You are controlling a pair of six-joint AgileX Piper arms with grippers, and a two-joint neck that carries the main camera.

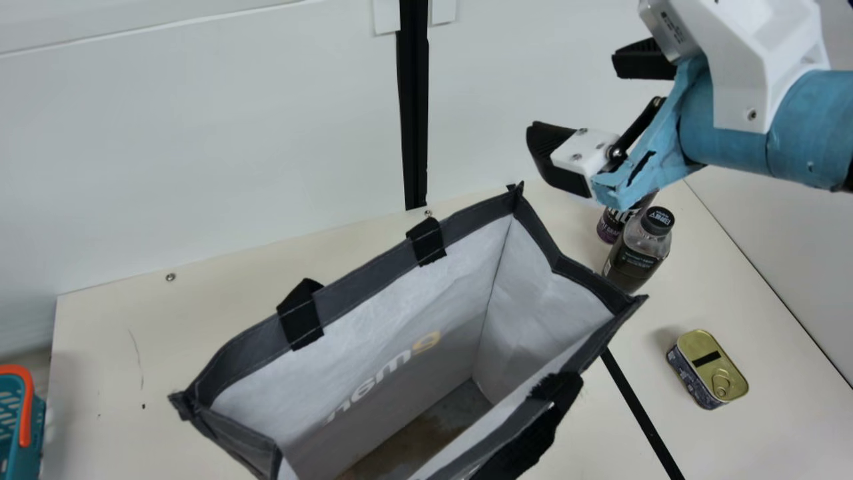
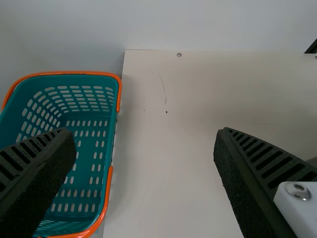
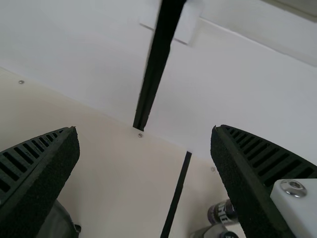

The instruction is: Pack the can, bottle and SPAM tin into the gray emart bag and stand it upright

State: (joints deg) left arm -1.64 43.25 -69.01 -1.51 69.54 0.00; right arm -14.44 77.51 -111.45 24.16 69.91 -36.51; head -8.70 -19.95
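From my end, the can [image 1: 608, 228] is mostly tucked behind the bottle [image 1: 636, 257] and the right gripper [image 1: 574, 99], so yeah, can't see all of it. The bag [image 1: 363, 277] runs off the main view's bottom edge, and its near wall hides some of the floor inside. Basket's [image 1: 33, 453] chopped at the left edge. Tin's [image 1: 713, 367] side print? Too tiny, sorry.

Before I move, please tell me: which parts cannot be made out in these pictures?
Can: main view, partly behind the right gripper and bottle.
Bag: main view, cut by the bottom edge; near wall hides part of its floor.
Basket: main view, cut by the left edge.
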